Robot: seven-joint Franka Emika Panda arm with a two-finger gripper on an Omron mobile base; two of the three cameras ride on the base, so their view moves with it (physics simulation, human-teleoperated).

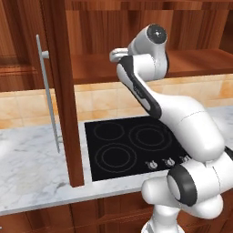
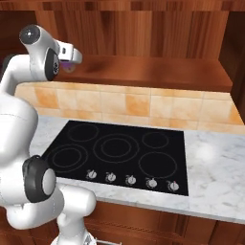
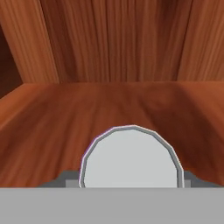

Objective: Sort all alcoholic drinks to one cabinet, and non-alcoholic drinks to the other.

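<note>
i have the short purple can with a silver top [image 3: 131, 157] clamped between the half-open jaws of the tool [image 2: 72, 61] just above the reddish-brown wooden cabinet shelf [image 3: 52, 118], so i should lower it level, then release.

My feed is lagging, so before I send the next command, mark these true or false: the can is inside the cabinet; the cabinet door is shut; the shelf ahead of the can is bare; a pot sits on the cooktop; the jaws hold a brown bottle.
1. The purple can is inside the cabinet: true, it is over the shelf.
2. The cabinet door is shut: false, it stands open.
3. The shelf ahead of the can is bare: true in the hand view.
4. A pot sits on the cooktop: false, its burners are bare.
5. The jaws hold a brown bottle: false, the gripper is closed on the silver-topped can.
</note>
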